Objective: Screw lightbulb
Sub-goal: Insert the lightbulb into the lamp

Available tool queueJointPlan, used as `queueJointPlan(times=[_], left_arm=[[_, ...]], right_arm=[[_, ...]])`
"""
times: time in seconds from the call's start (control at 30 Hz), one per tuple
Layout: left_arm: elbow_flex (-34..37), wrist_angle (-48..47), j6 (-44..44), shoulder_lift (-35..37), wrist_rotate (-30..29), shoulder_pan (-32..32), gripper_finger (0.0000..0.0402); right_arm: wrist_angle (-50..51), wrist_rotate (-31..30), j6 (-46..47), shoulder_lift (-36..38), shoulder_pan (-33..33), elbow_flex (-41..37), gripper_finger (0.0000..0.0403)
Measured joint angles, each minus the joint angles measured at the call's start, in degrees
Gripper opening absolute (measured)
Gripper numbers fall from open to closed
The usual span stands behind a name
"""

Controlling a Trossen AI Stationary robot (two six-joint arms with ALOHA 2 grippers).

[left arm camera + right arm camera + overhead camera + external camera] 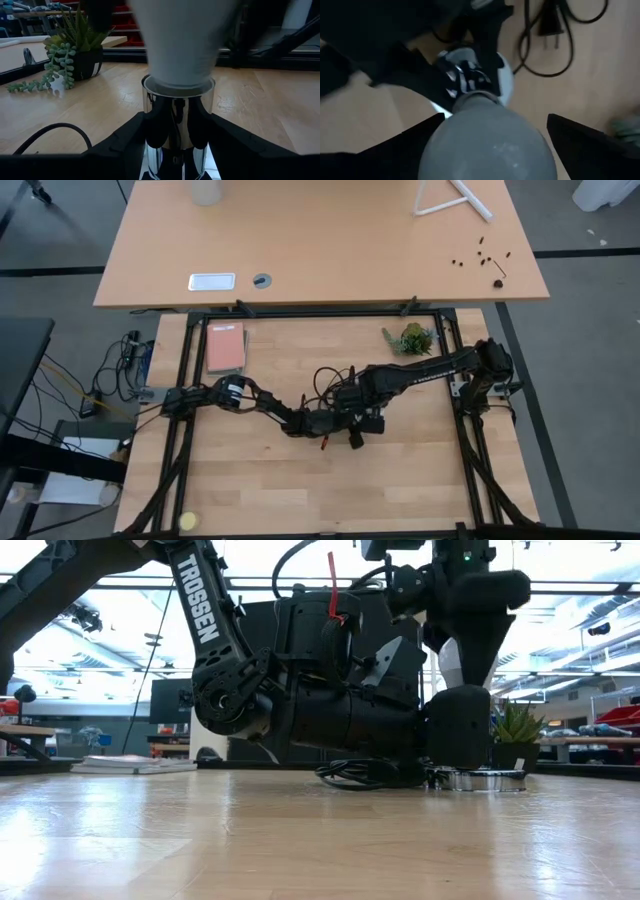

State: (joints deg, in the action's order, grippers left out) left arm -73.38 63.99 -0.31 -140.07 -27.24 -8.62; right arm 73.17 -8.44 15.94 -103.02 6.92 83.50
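The white lightbulb (180, 40) stands upright with its base in a silvery socket (177, 115) at mid-table. The socket rests on its round disc (480, 780). My left gripper (177, 127) reaches in level from the table's left and is shut on the socket. My right gripper (495, 117) hangs straight above, pointing down, and is open. Its fingers stand on either side of the bulb's dome (487, 142), with bare wood showing between one finger (580, 137) and the glass. In the low view the bulb (452, 662) shows between the dark arm parts. My left gripper pinches the socket's upright silvery wall (150, 125) between its two fingers, one on each side. The fingers come in level from the table's left. The socket stands upright on the table with the bulb in its top.
A black cord with a plug (545, 35) lies on the wood just beyond the socket. A small potted plant (412, 338) sits at the far right, a pink notebook (226, 346) at the far left, and a yellow ball (188, 521) at the near left corner.
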Motion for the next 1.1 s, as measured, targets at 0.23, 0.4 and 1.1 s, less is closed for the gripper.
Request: queueJointPlan(times=[0.23,0.4,1.1], left_arm=[[0.0,-0.04,0.0,0.0,-0.04,0.03,0.02],[0.0,-0.04,0.02,0.0,-0.04,0.02,0.02],[0.0,-0.05,0.04,0.0,0.35,-0.07,0.02]], right_arm=[[1.98,0.22,-8.98,0.02,-1.55,0.04,0.0345],[1.7,0.45,-11.75,0.02,-1.56,0.04,0.0344],[-2.71,3.21,-29.56,0.07,0.28,0.02,0.0266]])
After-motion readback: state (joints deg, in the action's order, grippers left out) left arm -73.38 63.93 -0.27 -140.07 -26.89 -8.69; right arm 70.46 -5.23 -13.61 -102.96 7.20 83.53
